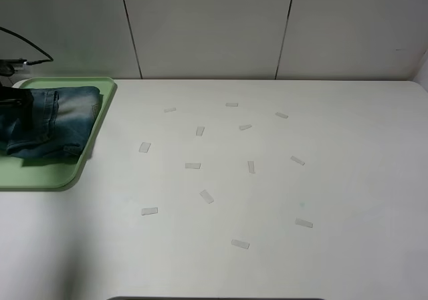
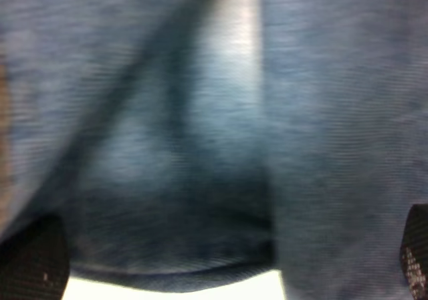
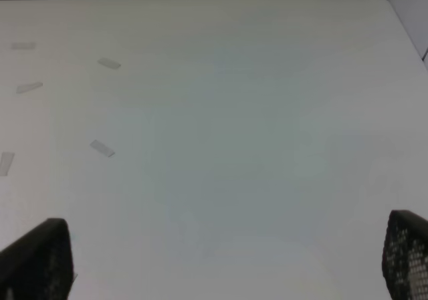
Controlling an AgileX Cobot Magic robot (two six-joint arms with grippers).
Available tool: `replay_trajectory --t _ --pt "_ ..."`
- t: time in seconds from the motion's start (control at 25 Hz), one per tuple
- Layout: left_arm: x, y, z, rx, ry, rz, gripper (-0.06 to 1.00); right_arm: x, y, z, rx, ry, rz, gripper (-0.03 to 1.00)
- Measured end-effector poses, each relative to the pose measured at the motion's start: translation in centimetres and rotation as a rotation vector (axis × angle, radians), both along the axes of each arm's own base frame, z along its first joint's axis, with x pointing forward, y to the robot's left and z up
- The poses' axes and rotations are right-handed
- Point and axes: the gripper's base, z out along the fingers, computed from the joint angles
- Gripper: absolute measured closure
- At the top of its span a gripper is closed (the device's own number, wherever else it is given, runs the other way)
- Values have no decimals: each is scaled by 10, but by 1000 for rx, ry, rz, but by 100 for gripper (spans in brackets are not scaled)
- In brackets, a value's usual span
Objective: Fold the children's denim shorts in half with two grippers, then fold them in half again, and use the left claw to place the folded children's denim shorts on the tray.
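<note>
Bench (image 1: 267,206): bare but tape scraps. Tray (image 1: 40,176) at 9 o'clock, folded shorts (image 1: 57,123) lying inside. Left gripper (image 2: 234,263) fingers spread, astride denim; lift straight up, avoid snagging. Right gripper (image 3: 227,260) fingers spread, empty.

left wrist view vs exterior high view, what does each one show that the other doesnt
Only the left wrist view shows both of the left hand's black fingertips, spread wide on either side of blurred denim that fills the picture.

Only the exterior high view shows the pale green tray at the table's left edge, the white table with scattered tape strips, and the wall panels behind.

Both show the children's denim shorts, folded and lying on the tray.
</note>
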Motion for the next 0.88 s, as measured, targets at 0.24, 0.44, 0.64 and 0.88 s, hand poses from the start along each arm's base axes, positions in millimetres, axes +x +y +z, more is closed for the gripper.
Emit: replay_trajectory --t 0.24,0.44,0.64,0.88 --pt "-1 12 0 10 -29 22 -5 0 0 0 0 0 0 27" --pt "1 3 2 -20 -38 19 -5 0 0 0 0 0 0 27" --pt "7 -25 29 -10 -99 -44 -5 0 0 0 0 0 0 27" --pt "8 -67 60 -8 -130 -122 -5 0 0 0 0 0 0 27"
